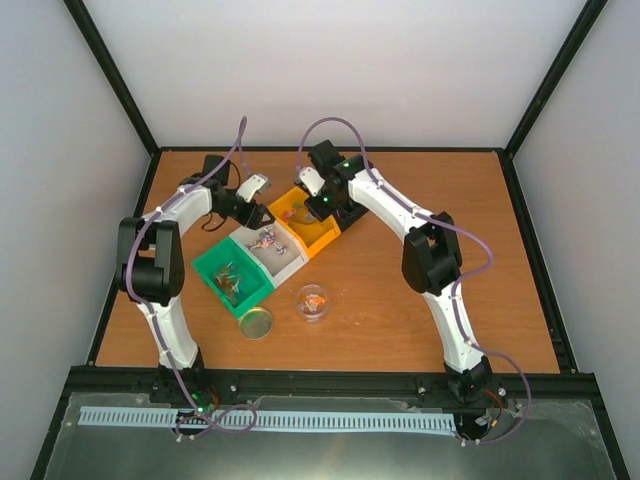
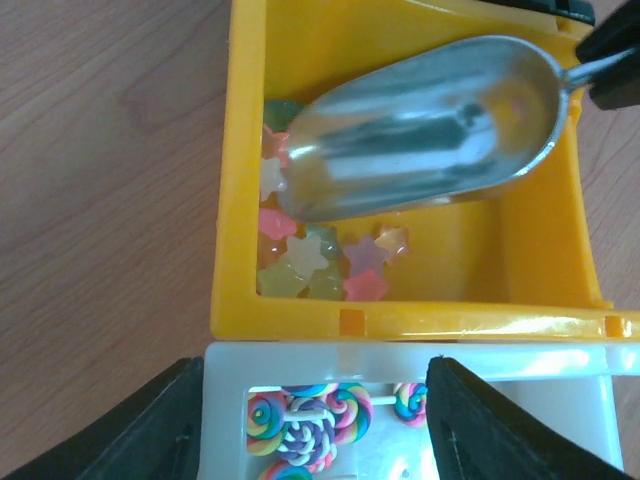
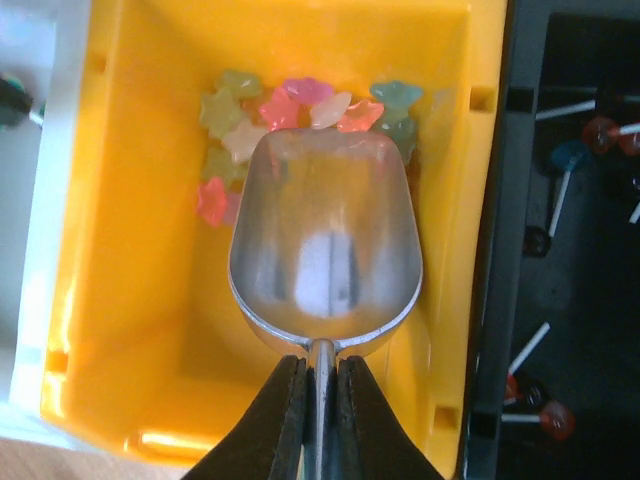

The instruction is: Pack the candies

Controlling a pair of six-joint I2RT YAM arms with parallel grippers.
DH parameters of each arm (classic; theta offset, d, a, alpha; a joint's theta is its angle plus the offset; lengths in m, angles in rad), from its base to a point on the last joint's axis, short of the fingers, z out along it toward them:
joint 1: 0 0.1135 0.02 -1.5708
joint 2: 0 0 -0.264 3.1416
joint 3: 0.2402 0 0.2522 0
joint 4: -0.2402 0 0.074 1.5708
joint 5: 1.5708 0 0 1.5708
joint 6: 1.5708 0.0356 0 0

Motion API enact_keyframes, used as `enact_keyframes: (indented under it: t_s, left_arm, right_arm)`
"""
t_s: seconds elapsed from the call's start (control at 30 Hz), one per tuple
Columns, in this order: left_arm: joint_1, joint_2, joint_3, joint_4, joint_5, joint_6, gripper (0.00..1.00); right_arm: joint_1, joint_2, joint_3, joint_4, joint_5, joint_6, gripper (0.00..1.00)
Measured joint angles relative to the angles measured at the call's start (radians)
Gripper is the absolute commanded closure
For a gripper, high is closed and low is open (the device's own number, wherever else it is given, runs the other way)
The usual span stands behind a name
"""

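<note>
A brown wooden tabletop [image 1: 500, 300] fills the middle of the top view. Four small bins stand on it in a slanted row, side by side: a green bin [image 1: 252, 300] at lower left, then a white bin [image 1: 292, 264], a yellow bin [image 1: 322, 240] and a black bin [image 3: 590, 290] at upper right. Below the green bin lies a round gold lid [image 1: 256, 323], with a clear jar [image 1: 313, 302] near it on the right.

The candies [image 2: 320, 265] in the yellow bin [image 2: 400, 322] are small, glossy stars — pink, green, yellow, pale orange. They lie loose in one heap at one end of the bin, partly under the tip of the metal scoop [image 2: 420, 125]. In the neighbouring white bin [image 2: 225, 400] lie rainbow swirl lollipops [image 2: 310, 415] — flat and close together.
</note>
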Motion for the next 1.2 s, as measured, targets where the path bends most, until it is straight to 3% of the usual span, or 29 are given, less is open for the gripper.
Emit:
enact_keyframes:
  t_s: [0.2,0.67,1.2]
  left_arm:
    - [-0.004,0.040,0.034,-0.005,0.003,0.040,0.51]
    - [-0.002,0.075,0.088,-0.061,0.023,0.068,0.46]
    - [0.077,0.107,0.172,-0.205,0.147,0.066,0.35]
  right_arm:
    - [-0.007,-0.008,-0.080,0.140,-0.021,0.037,0.97]
    - [-0.019,-0.272,-0.834,0.966,-0.077,0.084,0.97]
    - [-0.037,-0.346,-1.101,1.386,-0.192,0.095,0.97]
